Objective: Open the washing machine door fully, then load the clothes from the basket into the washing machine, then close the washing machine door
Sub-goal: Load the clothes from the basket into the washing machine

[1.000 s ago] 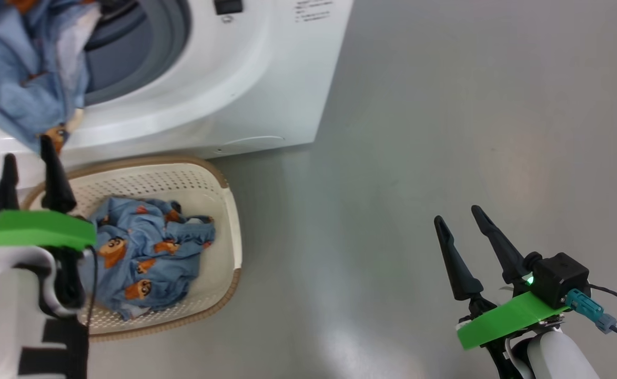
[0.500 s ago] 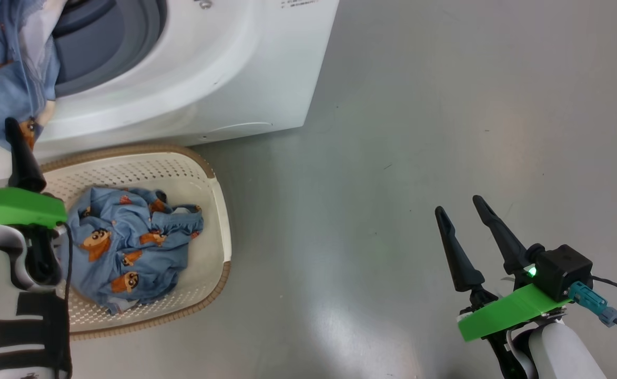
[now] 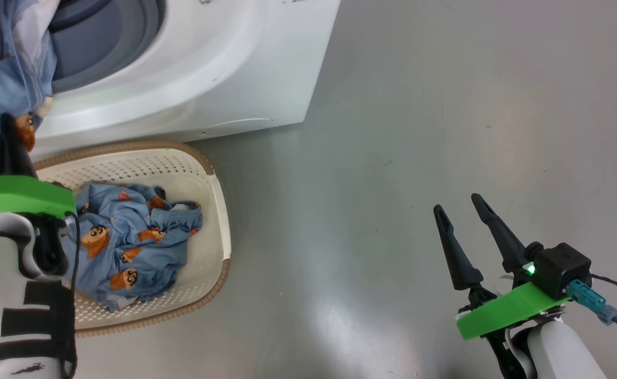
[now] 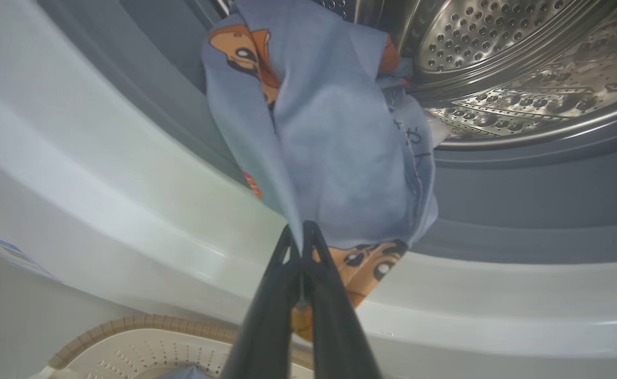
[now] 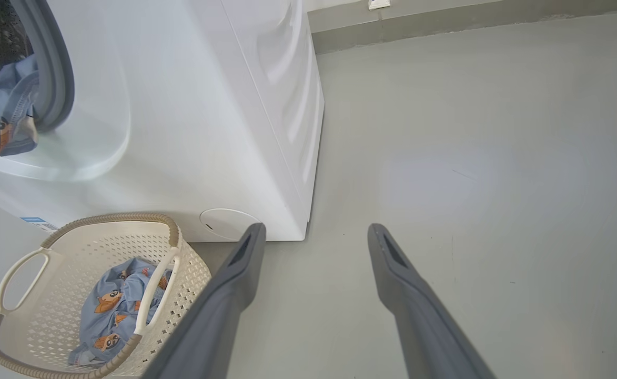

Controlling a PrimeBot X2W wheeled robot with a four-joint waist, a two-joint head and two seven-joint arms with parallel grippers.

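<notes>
A light blue garment (image 4: 334, 158) printed with orange faces hangs out of the washing machine (image 3: 224, 68) over its grey gasket, below the steel drum (image 4: 497, 63). My left gripper (image 4: 302, 234) is shut on that garment's lower edge, just above the white front panel. The same hanging cloth (image 3: 8, 68) shows at the head view's upper left, with my left gripper (image 3: 6, 126) at its hem. More clothes (image 3: 124, 237) lie in the cream basket (image 3: 219, 210) on the floor before the machine. My right gripper (image 3: 456, 205) stands open over bare floor, holding nothing. The door is out of view.
The basket (image 5: 113, 217) sits close against the machine's (image 5: 208, 105) lower front, with a garment (image 5: 113, 305) bunched inside. Grey floor stretches to the right of both, up to a wall skirting (image 5: 445, 21) at the back.
My left gripper's fingers, apart before, have come together on the hanging garment's lower edge. The head camera has shifted a little. The right gripper has stayed where it was.
</notes>
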